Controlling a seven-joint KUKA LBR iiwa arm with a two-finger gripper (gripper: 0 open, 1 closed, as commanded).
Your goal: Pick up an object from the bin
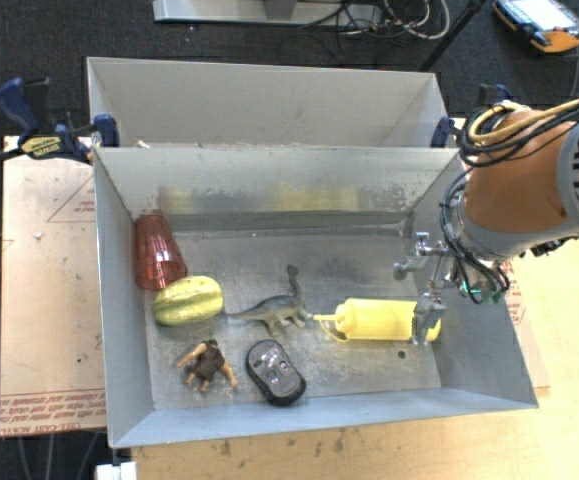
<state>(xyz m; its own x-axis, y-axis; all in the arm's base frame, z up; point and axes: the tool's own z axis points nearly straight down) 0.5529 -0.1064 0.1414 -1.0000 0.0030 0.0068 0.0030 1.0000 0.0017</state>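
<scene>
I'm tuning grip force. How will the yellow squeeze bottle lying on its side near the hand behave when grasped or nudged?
The yellow bottle looks like hollow plastic, so it is probably light and somewhat squashy. Lying on its rounded side, it may roll if the hand nudges it. Its smooth skin could slip.

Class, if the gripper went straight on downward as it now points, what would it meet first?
Probably the right end of the yellow plastic squeeze bottle lying just under the gripper; otherwise the grey metal bin's floor beside it. Depth is unclear.
</scene>
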